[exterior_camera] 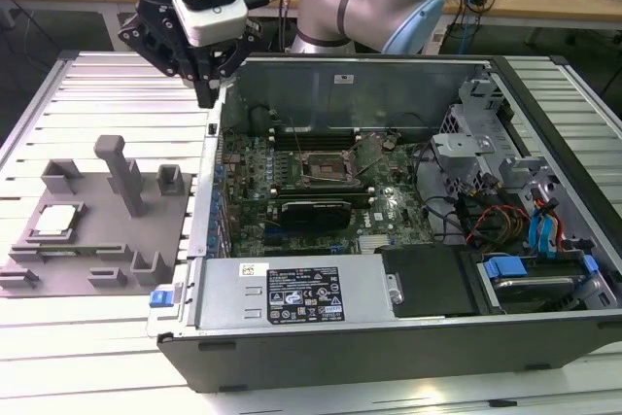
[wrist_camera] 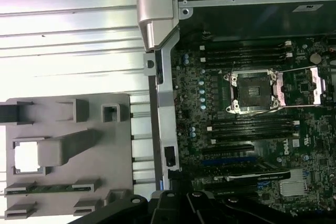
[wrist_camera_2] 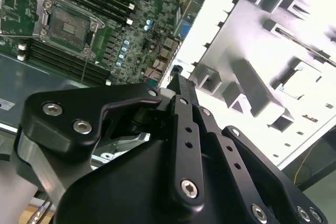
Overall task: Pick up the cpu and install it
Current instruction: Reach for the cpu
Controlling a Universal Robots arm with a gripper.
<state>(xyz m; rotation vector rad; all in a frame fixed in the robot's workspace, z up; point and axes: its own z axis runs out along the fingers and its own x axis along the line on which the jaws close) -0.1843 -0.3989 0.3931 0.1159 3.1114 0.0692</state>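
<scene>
Fingers of the gripper (exterior_camera: 206, 92) are seen drawn together to a point, and nothing is clamped between them. The closed tool is held above the far corner of the open computer case (exterior_camera: 389, 80), over its wall on the exterior view's left, and no object is touched by it. Inside the case the motherboard (exterior_camera: 389, 196) is laid flat. Its black socket frame (exterior_camera: 326, 168) is left exposed, and the metal load plate (exterior_camera: 369, 150) is tilted up beside it. To the exterior view's left of the case, a grey fixture plate (exterior_camera: 97, 240) is set on the slatted metal table (exterior_camera: 97, 85). The cpu (exterior_camera: 55, 222) is seated flat in a square recess of that plate, on the side farthest from the case, well apart from both the gripper and the socket frame.
</scene>
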